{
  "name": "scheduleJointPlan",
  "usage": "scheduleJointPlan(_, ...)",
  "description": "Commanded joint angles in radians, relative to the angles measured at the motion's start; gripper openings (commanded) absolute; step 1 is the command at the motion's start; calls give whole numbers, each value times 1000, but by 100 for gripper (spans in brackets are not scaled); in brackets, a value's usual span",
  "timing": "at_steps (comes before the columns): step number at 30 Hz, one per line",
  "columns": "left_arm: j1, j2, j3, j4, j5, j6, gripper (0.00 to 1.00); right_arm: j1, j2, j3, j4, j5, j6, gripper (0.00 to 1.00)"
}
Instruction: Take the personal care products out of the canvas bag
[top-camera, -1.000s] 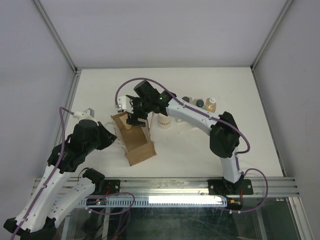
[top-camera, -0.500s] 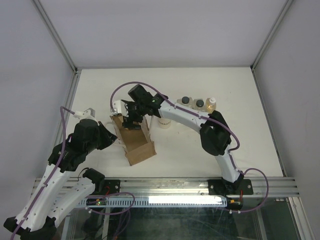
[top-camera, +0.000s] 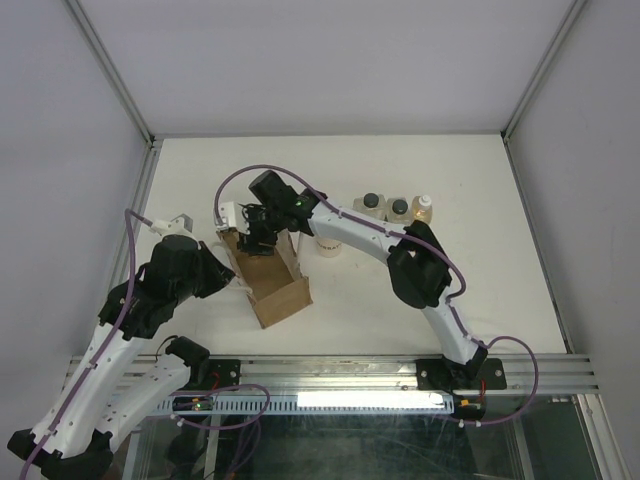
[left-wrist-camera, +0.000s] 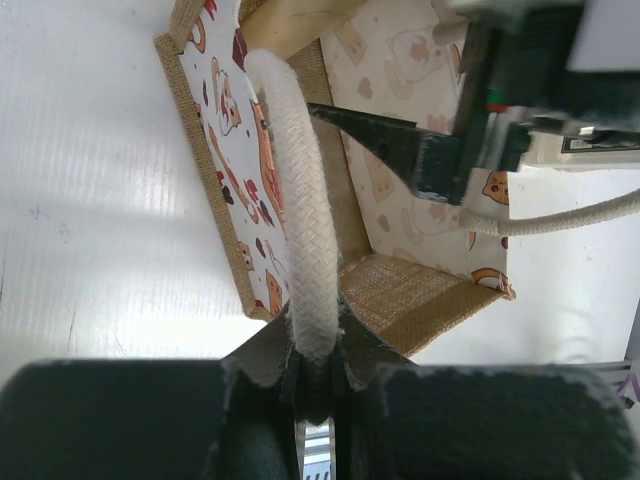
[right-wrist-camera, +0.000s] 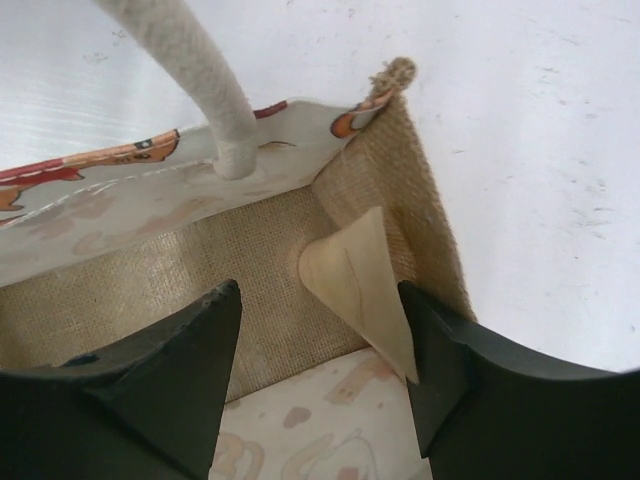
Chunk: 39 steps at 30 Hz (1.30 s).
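The brown canvas bag (top-camera: 281, 296) stands on the table with its mouth facing up. My left gripper (left-wrist-camera: 318, 385) is shut on its white rope handle (left-wrist-camera: 300, 250) at the bag's left side (top-camera: 234, 281). My right gripper (top-camera: 256, 240) is open and reaches into the bag's mouth. In the right wrist view the small beige tube (right-wrist-camera: 358, 285) leans in the bag's burlap corner (right-wrist-camera: 432, 235), between my open fingers (right-wrist-camera: 318, 290) and close to the right one. The cream-white bottle (top-camera: 328, 243), two clear black-capped bottles (top-camera: 372, 204) (top-camera: 397, 208) and the amber bottle (top-camera: 422, 208) stand on the table.
The second rope handle (right-wrist-camera: 195, 70) hangs out over the bag's right wall. The enclosure's white walls and metal frame (top-camera: 150, 140) ring the table. The row of bottles stands right of the bag, behind my right arm.
My right gripper has moved left and further into the bag's mouth. The left gripper has kept its hold on the handle, and the bag has shifted slightly.
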Motion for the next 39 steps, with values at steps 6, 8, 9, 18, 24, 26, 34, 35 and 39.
scheduleJointPlan(6, 0, 3, 45, -14, 2, 28, 0, 15, 26, 47, 64, -38, 18, 48)
scheduleJointPlan(8, 1, 3, 49, -20, -1, 27, 0, 16, 27, 56, 76, -18, 50, 38)
scheduleJointPlan(9, 1, 2, 49, -22, -1, 28, 0, 16, 27, 72, 73, -11, 64, 32)
scheduleJointPlan(18, 1, 7, 60, -37, -17, 38, 0, 15, -52, 57, 83, -9, 210, 0)
scheduleJointPlan(24, 1, 25, 71, -38, -18, 52, 0, 7, -168, -19, 139, 28, 397, 0)
scheduleJointPlan(26, 1, 35, 73, -37, -17, 62, 0, 4, -202, -30, 141, 61, 474, 0)
scheduleJointPlan(34, 1, 64, 89, -28, -15, 81, 0, -13, -377, -63, 120, 142, 660, 0)
scheduleJointPlan(35, 1, 68, 91, -28, -15, 84, 0, -13, -407, -78, 130, 152, 664, 0)
scheduleJointPlan(39, 1, 73, 99, -29, -19, 94, 0, -13, -539, -140, 176, 221, 652, 0)
